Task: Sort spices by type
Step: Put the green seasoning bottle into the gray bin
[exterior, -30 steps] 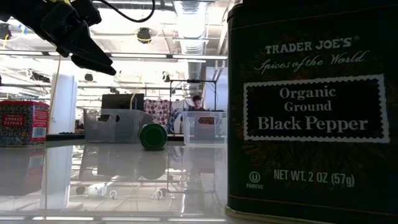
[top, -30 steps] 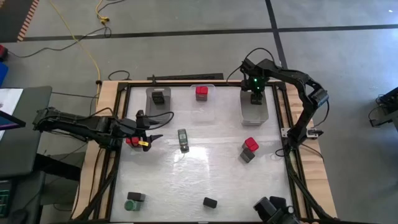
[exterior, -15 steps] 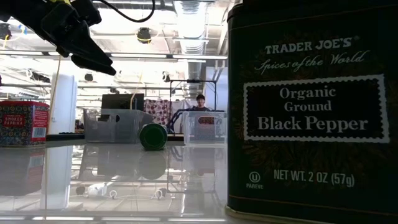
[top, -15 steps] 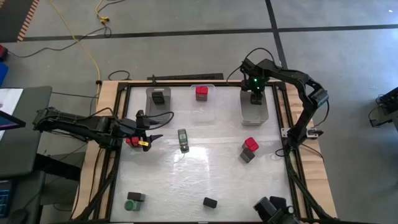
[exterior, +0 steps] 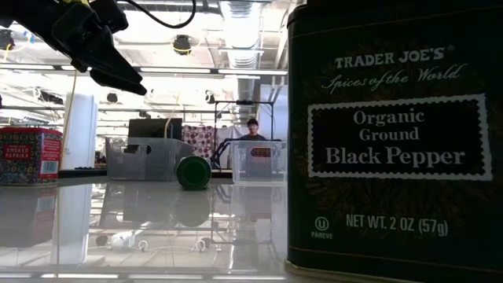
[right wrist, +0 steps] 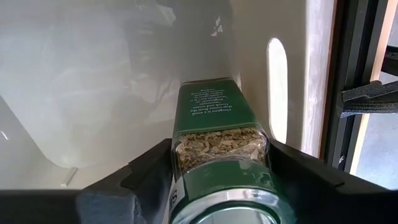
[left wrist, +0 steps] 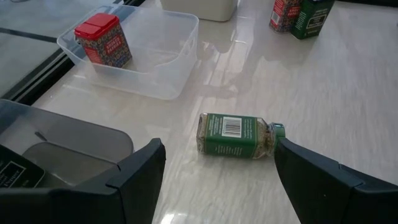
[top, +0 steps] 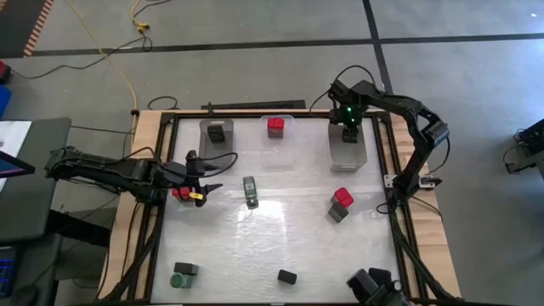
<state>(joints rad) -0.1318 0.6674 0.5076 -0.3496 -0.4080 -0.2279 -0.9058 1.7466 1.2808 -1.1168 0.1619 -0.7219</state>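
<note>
Two grippers are working: the right gripper [right wrist: 217, 186] is pinching a green herb jar [right wrist: 217, 134] inside the right bin [top: 348, 153] (translucent), while the left gripper [left wrist: 217, 171] is hovering, jaws spread, near a toppled green jar [left wrist: 239, 135].

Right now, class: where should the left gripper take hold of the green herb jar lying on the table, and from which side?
Grip the jar across its flat labelled body, coming straight down. It lies on its side, so the open left gripper should straddle its width.
</note>
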